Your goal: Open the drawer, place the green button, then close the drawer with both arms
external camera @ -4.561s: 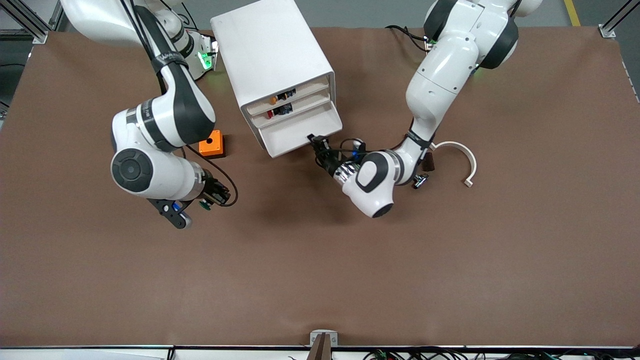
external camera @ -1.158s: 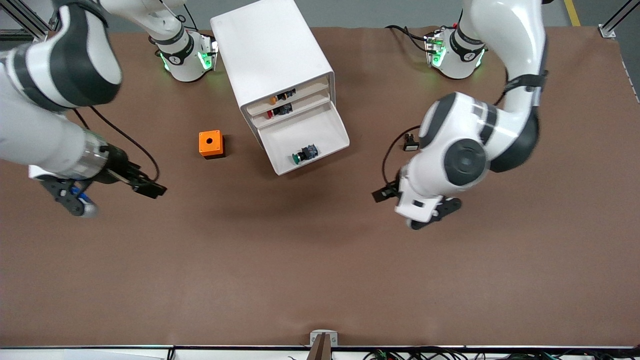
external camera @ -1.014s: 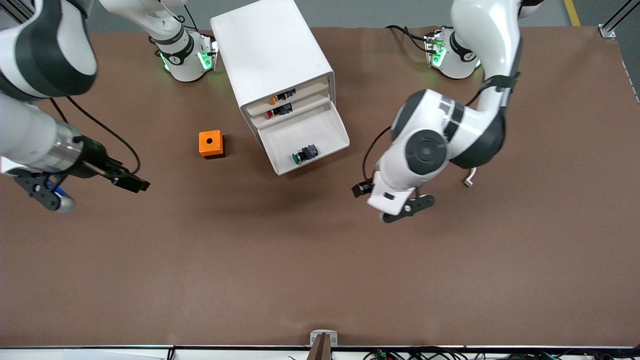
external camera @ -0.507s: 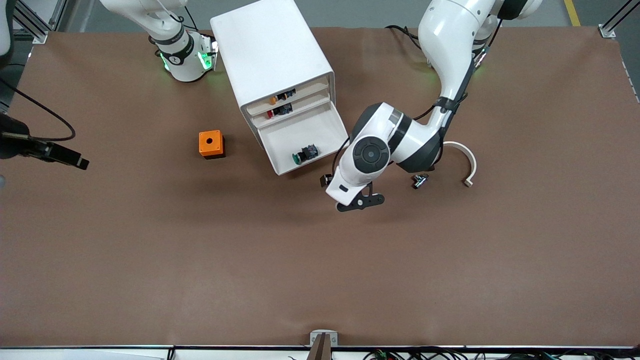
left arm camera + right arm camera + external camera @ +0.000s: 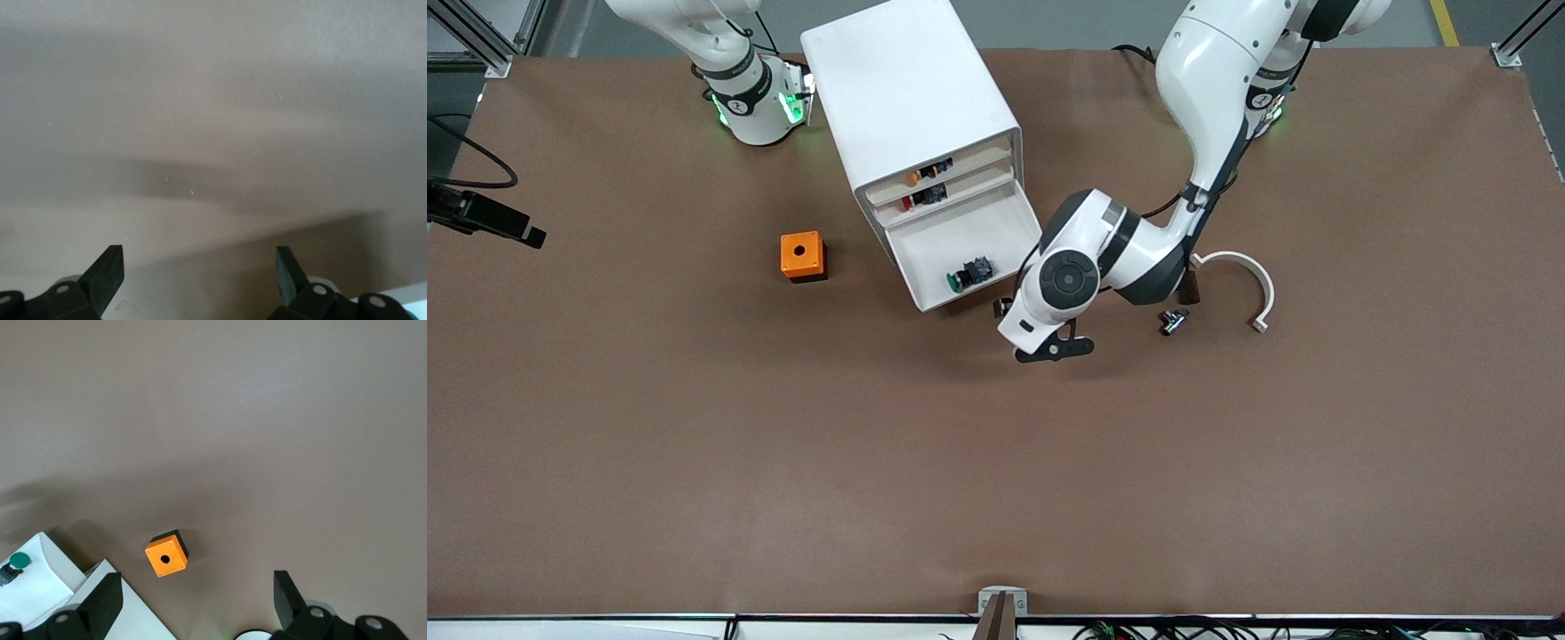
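Note:
The white cabinet (image 5: 911,89) has its third drawer (image 5: 947,242) pulled open. The green-capped button (image 5: 965,275) lies in the drawer near its front edge. My left gripper (image 5: 1003,308) is low beside the drawer's front corner, at the left arm's end of that edge. It is open and empty in the left wrist view (image 5: 197,273), which shows brown table. My right gripper (image 5: 511,229) is up high over the right arm's end of the table, open and empty (image 5: 197,597). The right wrist view shows the drawer (image 5: 37,590) and the button (image 5: 19,561).
An orange box with a hole (image 5: 802,255) stands beside the cabinet toward the right arm's end, also in the right wrist view (image 5: 167,553). A white curved piece (image 5: 1249,276) and a small metal part (image 5: 1172,320) lie by the left arm. The upper drawers (image 5: 925,182) hold other buttons.
The button went from my right gripper into the open drawer. My right arm has pulled away to the table's end. My left arm has swung in to the drawer's front corner.

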`<action>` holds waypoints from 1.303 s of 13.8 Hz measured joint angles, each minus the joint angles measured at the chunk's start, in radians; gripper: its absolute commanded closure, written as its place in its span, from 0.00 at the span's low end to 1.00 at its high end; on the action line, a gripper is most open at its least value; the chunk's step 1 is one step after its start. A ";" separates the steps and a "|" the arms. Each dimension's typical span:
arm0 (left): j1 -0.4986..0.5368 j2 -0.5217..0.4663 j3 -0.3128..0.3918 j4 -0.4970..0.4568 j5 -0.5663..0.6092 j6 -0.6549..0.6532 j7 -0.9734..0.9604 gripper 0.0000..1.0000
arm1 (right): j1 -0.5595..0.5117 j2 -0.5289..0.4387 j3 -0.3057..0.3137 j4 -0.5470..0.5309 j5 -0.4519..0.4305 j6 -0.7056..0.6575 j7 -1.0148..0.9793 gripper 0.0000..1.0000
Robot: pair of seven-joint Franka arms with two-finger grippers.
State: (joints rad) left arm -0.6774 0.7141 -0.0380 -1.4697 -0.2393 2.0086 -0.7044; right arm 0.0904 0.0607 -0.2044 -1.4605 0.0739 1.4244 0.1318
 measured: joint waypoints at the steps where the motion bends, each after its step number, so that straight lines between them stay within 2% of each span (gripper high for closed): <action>1: -0.001 0.005 -0.007 -0.001 0.000 0.001 0.000 0.00 | -0.001 0.003 0.003 -0.001 -0.005 0.016 0.000 0.00; 2: -0.002 0.011 -0.012 -0.001 -0.001 0.003 0.000 0.00 | -0.008 0.007 0.015 -0.001 -0.009 0.031 0.000 0.00; 6: -0.024 0.038 -0.025 -0.002 -0.045 0.052 0.000 0.00 | -0.082 0.011 0.136 -0.003 -0.045 0.022 0.000 0.00; 10: -0.068 0.049 -0.026 -0.002 -0.076 0.064 -0.021 0.00 | -0.083 0.011 0.152 -0.008 -0.072 0.115 0.000 0.00; 13: -0.098 0.052 -0.033 -0.004 -0.089 0.064 -0.067 0.00 | -0.093 -0.018 0.152 -0.083 -0.074 0.241 0.000 0.00; 18: -0.128 0.053 -0.096 -0.011 -0.093 0.064 -0.175 0.00 | -0.098 -0.068 0.162 -0.125 -0.075 0.206 -0.003 0.00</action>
State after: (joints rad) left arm -0.8055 0.7666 -0.1339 -1.4802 -0.3326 2.0723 -0.8795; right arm -0.0079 -0.0069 -0.0421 -1.5850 -0.0015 1.6300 0.1289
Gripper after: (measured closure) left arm 0.000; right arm 0.000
